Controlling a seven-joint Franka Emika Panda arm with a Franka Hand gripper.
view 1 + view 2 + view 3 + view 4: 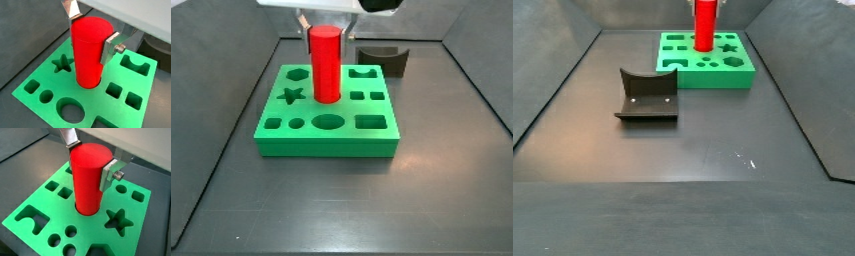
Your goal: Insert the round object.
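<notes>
Dark grey floor w/ green block [325, 138] at centre. Red peg [326, 65] upright, base in block's centre hole, clamped near top by gripper [92, 30]. Insertion looks under way; next prob. push straight down, then let go.

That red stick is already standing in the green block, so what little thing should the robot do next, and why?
Probably push it a little further straight down, then let go. The red stick stands upright with its foot in a hole in the middle of the green block, yet most of it still rises above. The claw grips it near the top, in both wrist views.
</notes>
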